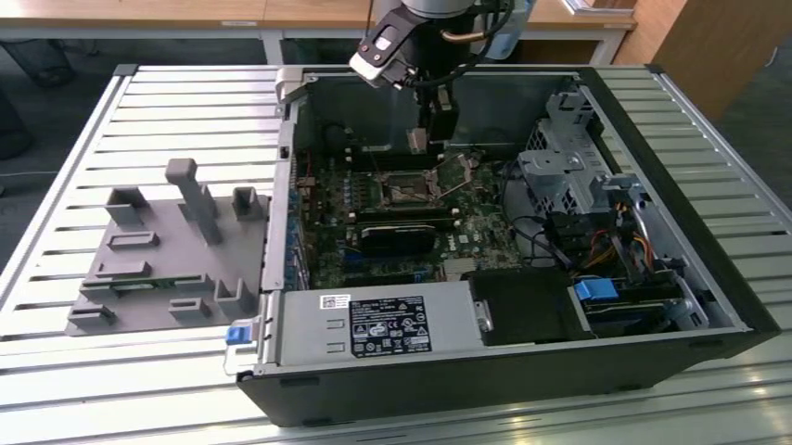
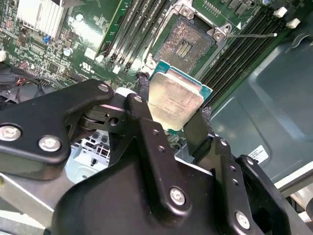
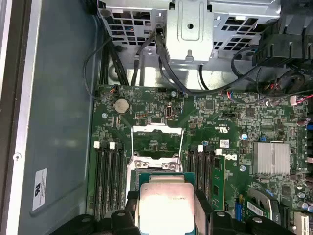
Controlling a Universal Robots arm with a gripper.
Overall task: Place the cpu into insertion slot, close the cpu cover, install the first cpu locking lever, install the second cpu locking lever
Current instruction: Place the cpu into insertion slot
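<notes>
- Exterior view: the black gripper [image 1: 427, 139] is seen inside the open black computer case [image 1: 495, 385]. The small square insertion slot with a dark pin field [image 1: 406, 190] lies below the jaws and slightly ahead of them.
- Second wrist view: the small flat square cpu with a silvery-beige metal top [image 2: 176, 100] is clamped between the jaws. Black fingers [image 2: 144, 93] press on two opposite edges. The insertion slot [image 2: 188, 44] lies near, beyond the fingertips and clear of the chip.
- First wrist view: the cpu [image 3: 164, 205] is held between the jaws. The thin silvery cpu cover frame [image 3: 157, 131] is swung open beyond the insertion slot [image 3: 155, 166].
- Risk, judged: pins could be bent if the chip were set tilted or rotated. Slip is possible because only the edges are gripped.
- Clearance, judged: the long black memory slots [image 3: 110, 181] flank both jaws closely, so finger room is narrow. The open cover and the thin wire lever [image 2: 254, 35] bound the far side. Open room is left above.
</notes>
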